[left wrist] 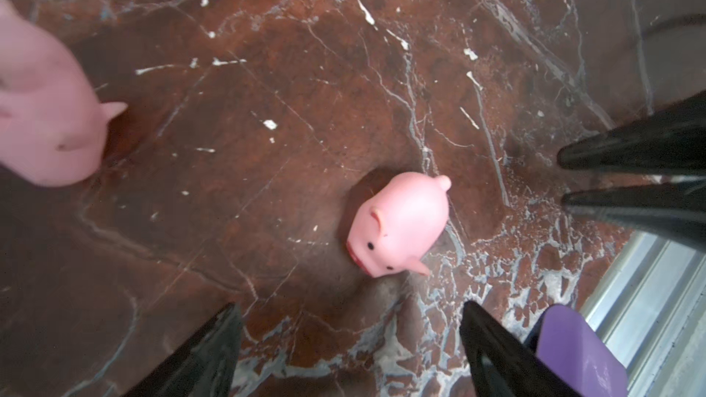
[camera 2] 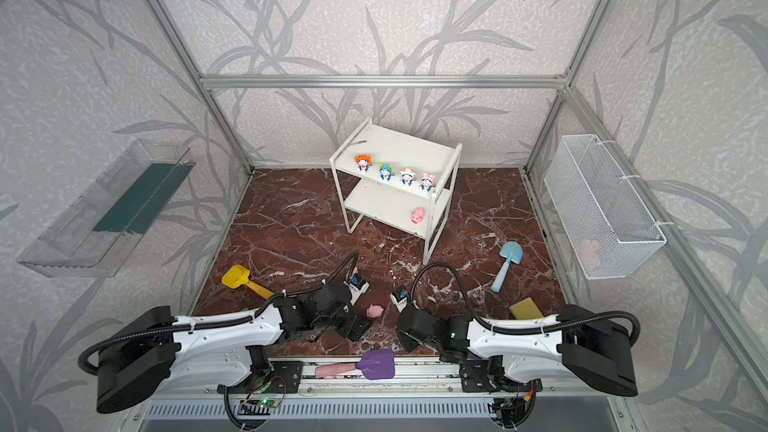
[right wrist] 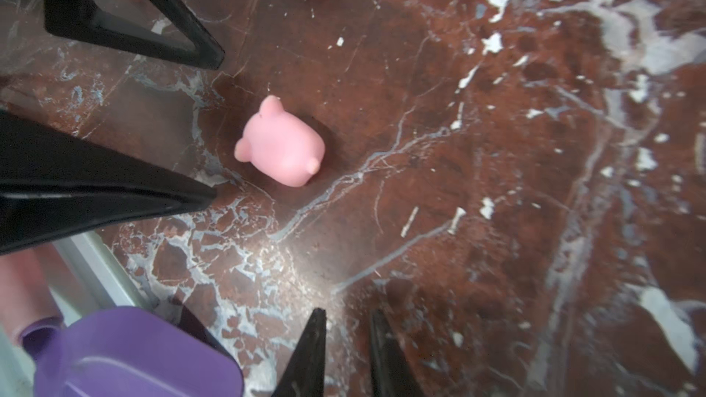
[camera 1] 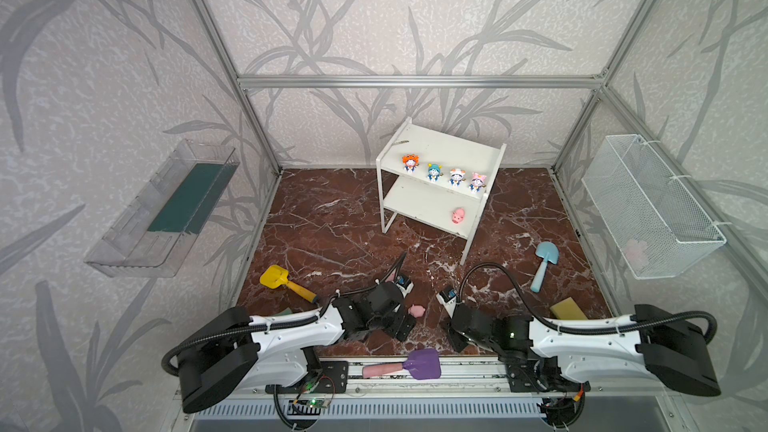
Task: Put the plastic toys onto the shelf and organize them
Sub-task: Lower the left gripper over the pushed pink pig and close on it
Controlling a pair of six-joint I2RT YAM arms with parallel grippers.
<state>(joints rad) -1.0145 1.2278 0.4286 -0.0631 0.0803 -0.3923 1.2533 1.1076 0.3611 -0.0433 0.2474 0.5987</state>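
Note:
The white shelf (camera 1: 419, 201) stands at the back with a row of multicoloured figurines (camera 1: 434, 171) on its top board. One pink pig (camera 1: 458, 216) lies on its lower board. Another pink pig (camera 1: 416, 310) (left wrist: 401, 223) (right wrist: 280, 145) lies on the marble floor. My left gripper (camera 1: 405, 317) (left wrist: 349, 311) is open, its fingertips just short of this pig, with nothing held. My right gripper (camera 1: 451, 332) (right wrist: 347, 315) is shut and empty, on the pig's other side and apart from it. A further pig (left wrist: 46, 108) shows blurred close to the left wrist camera.
A purple shovel (camera 1: 419, 363) lies on the front rail just below both grippers. On the floor lie a yellow shovel (camera 1: 282, 280) on the left, a blue shovel (camera 1: 542, 263) and a yellow sponge (camera 1: 567, 309) on the right. A wire basket (camera 1: 648, 205) and a clear tray (camera 1: 166, 209) hang on the side walls.

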